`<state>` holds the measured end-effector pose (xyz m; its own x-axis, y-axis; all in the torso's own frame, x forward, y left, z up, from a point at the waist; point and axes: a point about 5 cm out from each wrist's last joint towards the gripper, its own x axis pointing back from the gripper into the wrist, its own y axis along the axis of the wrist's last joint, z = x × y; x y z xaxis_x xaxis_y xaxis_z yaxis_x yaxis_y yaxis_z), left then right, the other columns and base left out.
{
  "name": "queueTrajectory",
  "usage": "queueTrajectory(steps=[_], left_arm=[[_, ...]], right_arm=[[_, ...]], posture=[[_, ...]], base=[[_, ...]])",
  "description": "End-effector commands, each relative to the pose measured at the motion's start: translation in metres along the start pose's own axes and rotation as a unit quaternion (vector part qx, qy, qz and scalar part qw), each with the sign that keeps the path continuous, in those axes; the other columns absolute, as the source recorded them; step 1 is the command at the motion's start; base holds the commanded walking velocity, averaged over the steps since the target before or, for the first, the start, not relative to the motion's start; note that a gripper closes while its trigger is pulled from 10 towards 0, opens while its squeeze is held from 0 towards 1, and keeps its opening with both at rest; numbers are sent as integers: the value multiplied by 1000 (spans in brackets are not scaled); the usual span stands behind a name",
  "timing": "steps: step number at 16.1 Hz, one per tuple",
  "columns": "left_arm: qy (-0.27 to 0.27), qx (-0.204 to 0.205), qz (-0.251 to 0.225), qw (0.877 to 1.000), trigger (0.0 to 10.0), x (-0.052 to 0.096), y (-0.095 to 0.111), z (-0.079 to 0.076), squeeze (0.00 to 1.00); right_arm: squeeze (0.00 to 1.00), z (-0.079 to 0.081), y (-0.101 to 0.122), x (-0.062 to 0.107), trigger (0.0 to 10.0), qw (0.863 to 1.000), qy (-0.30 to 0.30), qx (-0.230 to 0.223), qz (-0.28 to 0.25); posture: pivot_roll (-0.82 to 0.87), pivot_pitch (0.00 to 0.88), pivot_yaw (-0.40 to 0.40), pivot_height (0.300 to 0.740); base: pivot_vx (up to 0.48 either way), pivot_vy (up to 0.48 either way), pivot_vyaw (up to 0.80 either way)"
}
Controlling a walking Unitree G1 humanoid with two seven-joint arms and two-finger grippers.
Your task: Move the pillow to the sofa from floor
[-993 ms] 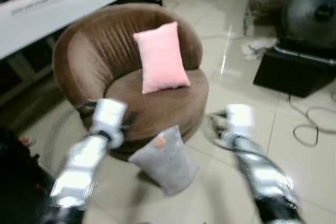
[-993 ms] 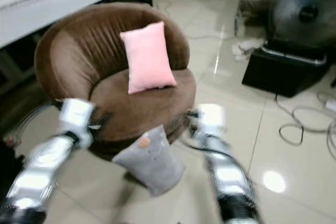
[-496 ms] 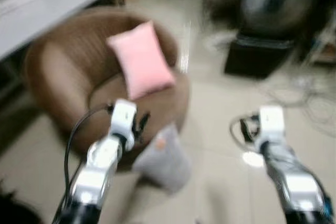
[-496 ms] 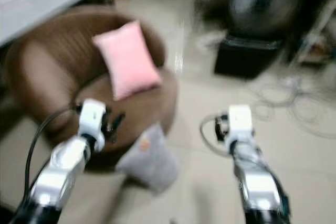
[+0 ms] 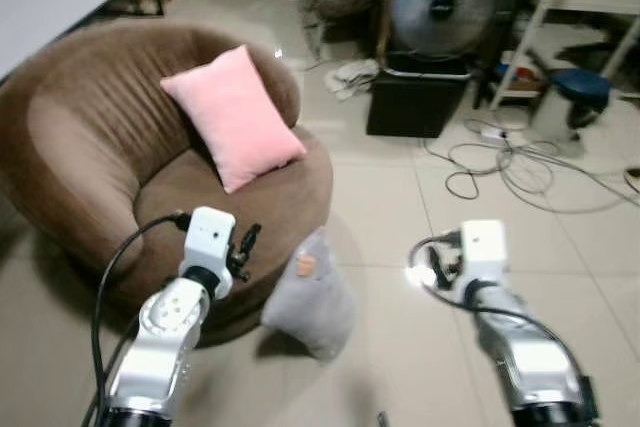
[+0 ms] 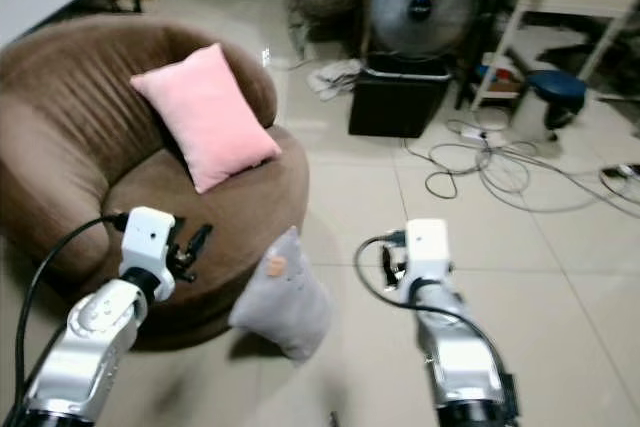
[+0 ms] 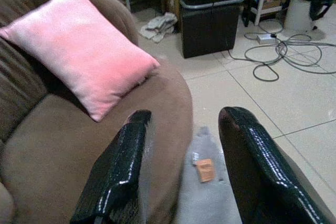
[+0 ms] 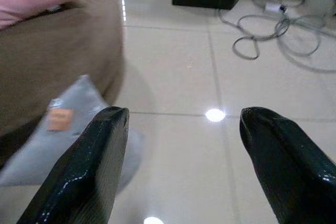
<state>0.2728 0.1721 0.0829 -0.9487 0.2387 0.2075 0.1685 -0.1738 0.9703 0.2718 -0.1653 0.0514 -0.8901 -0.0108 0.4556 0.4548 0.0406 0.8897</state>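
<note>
I see the grey pillow (image 5: 310, 297) on the tiled floor (image 5: 400, 207), leaning against the front edge of the round brown sofa (image 5: 90, 137), with an orange tag (image 5: 305, 266) near its upper corner. It lies between my two arms, lower than both grippers and touching neither.

My left gripper (image 7: 181, 129) hangs over the sofa's front rim, just up and to the left of the pillow; through the left wrist camera its two black fingers (image 7: 118, 171) stand well apart with nothing between them, and the grey pillow with its tag shows below the gap, beside the seat edge.

My right gripper (image 8: 181, 124) hovers over bare tile to the right of the pillow, near but apart from it. Its fingers (image 8: 86, 166) are spread wide and empty too; the pillow sits off to one side of that wrist view, a little blurred, so I can't judge how close the near finger really is.

A pink pillow (image 5: 232, 114) rests upright against the sofa's backrest. Beyond the sofa I make out a black box (image 5: 415, 102) with a fan (image 5: 440, 7) above it, and loose cables (image 5: 510, 162) strewn on the floor.
</note>
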Motion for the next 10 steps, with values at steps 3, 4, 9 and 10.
queueTrajectory(steps=[3,4,9,10], left_arm=[[10,-15,-7,1000,10000,0,10,10,0],[11,-16,-7,1000,10000,0,11,10,0],[30,-10,-4,999,10000,9,7,14,0],[39,-1,-3,999,10000,12,5,17,0]], right_arm=[[0,14,5,-10,10000,1000,19,13,-12],[0,15,5,-11,10000,1000,20,13,-12],[0,21,9,-18,10000,998,39,31,-24],[0,22,12,-19,10000,998,41,35,-30]], posture=[[116,0,-16,740],[116,0,-16,740],[161,0,-27,740],[162,0,-29,740]], base=[[0,474,-404],[0,472,-400],[0,475,-404],[0,476,-400]])
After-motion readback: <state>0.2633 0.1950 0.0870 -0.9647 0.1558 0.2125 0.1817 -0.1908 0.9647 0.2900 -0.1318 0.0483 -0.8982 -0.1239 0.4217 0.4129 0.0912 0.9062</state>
